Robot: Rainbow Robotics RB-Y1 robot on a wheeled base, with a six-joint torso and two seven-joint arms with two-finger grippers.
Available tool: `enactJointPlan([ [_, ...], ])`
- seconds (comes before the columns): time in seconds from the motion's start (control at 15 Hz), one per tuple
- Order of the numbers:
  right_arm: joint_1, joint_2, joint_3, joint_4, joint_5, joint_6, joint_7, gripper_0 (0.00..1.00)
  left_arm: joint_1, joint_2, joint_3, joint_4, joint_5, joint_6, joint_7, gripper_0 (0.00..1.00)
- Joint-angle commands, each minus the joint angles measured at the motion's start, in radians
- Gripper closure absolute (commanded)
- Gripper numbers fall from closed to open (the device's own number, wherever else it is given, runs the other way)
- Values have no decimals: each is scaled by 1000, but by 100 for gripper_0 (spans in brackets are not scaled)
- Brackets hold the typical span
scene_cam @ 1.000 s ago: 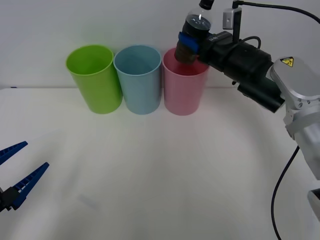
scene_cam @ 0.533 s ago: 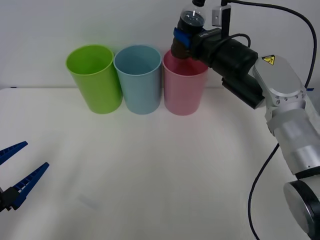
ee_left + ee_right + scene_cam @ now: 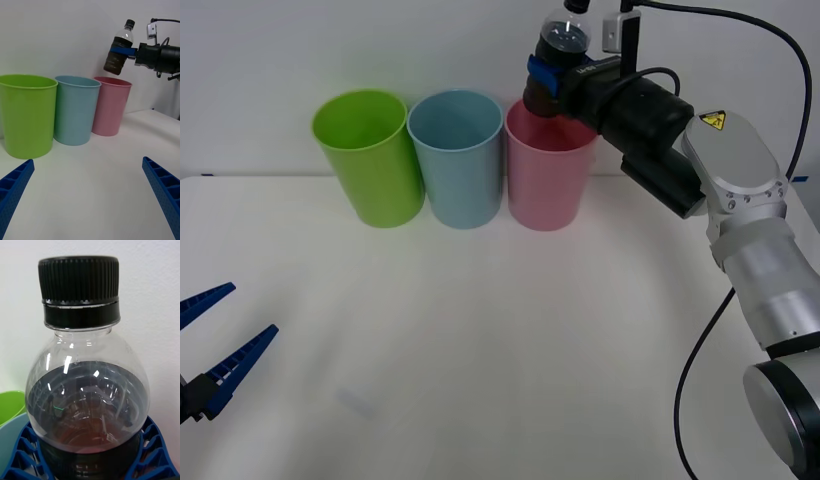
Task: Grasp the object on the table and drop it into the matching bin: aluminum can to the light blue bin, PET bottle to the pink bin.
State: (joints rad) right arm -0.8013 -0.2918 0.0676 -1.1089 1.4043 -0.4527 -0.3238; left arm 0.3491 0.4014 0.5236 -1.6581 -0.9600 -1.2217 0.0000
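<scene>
The task is almost finished, as far as I can judge. The small clear plastic bottle with the black screw cap and dark label (image 3: 558,62) is already lifted from the wide white worktop (image 3: 500,340) and is held in the air by the right gripper (image 3: 546,83). Its blue ribbed fingers (image 3: 153,455) are closed on the lower, labelled part of the bottle, so the cap and the clear shoulder stand out above them. The bottle is a little tilted and hangs over the mouth of the tall pink plastic cup-shaped bin (image 3: 549,178). In the left wrist view its bottom is just above the pink rim, not yet inside. What is left is only the release: the gripper has to open so that the bottle falls in. In my opinion the bottle sits more over the back part of the opening, so it could touch the rim when it drops.

The left gripper (image 3: 215,355) waits well above the near left edge of the worktop, with its fingers wide apart and nothing between them.

Three bins stand touching in one row at the far side: a lime green plastic bin (image 3: 369,157), a light blue plastic bin (image 3: 456,158), and the pink one. The part of each interior that I can see from the front is empty; the bottoms are hidden.
</scene>
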Motion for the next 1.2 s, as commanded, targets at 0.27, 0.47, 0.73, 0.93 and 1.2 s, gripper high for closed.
enactJointPlan([
  [0.27, 1, -4, -2, 0, -1, -3, 9, 0, 0, 0, 0, 0, 0, 0, 0, 0],
  [0.47, 1, -12, 0, 0, -8, -18, 11, 0, 0, 0, 0, 0, 0, 0, 0, 0],
  [0.73, 5, -30, -2, 0, -33, -66, 11, 0, 0, 0, 0, 0, 0, 0, 0, 0],
  [0.93, 33, -60, -8, -25, -45, -115, 19, 0, 0, 0, 0, 0, 0, 0, 0, 0],
  [1.2, 120, -112, -8, -138, -67, -133, 20, 0, 0, 0, 0, 0, 0, 0, 0, 0],
])
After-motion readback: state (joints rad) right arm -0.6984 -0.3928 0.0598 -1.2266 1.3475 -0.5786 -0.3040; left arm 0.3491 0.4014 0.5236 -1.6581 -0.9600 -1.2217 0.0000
